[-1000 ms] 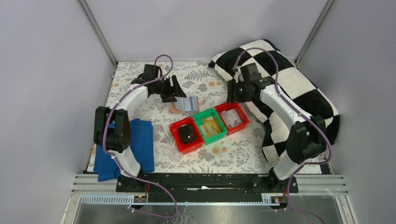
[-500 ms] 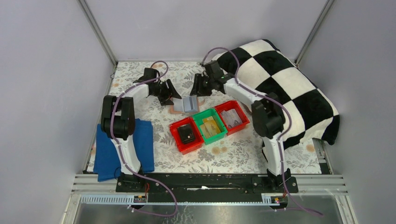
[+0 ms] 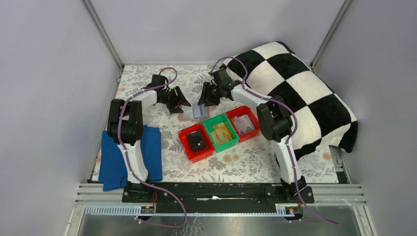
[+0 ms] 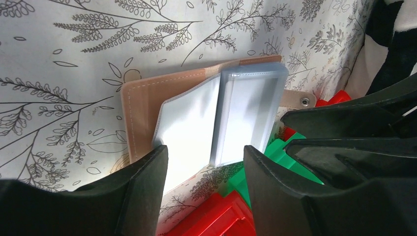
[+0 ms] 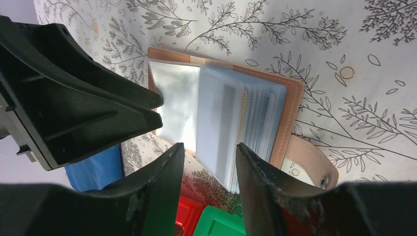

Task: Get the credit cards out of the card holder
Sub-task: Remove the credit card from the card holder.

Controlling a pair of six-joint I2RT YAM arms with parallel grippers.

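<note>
Card holder (image 3: 195, 111) lies open on surface (image 3: 236, 162), at 11 o'clock of green bin (image 3: 215, 120). Credit cards (image 5: 258, 118) sit stacked in its sleeves. Left end effector (image 4: 204, 162) is at holder's 10 o'clock, right end effector (image 5: 209, 157) at 1 o'clock. Both are spread, gripping nothing.

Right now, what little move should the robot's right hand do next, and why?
Probably lower the right hand onto the credit cards and pinch one edge. It hovers open over the card holder, which lies opened with cards tucked in.
</note>
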